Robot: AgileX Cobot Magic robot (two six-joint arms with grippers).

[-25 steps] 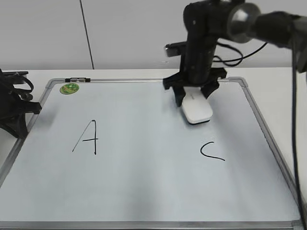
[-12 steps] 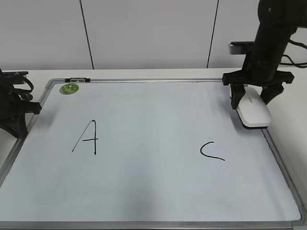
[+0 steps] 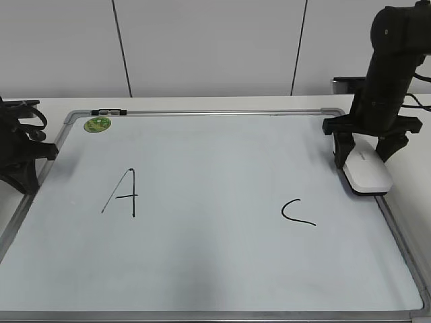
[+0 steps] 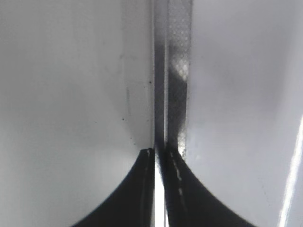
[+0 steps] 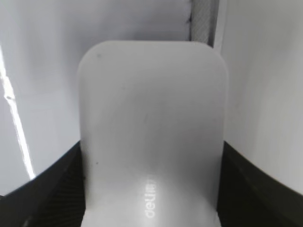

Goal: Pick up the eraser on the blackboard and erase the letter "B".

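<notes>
The right gripper (image 3: 367, 149) had its jaws closed on the eraser (image 3: 367, 171), which sat over the frame of the blackboard (image 3: 202, 269) at its 3 o'clock edge, at roughly 1 o'clock from the letter "C" (image 3: 297, 212). The left gripper (image 3: 23, 158) stood at the 9 o'clock edge, jaws together above the frame. The board lay flat on the worktop (image 3: 202, 104), the letter "A" (image 3: 122, 193) at 9 o'clock.
</notes>
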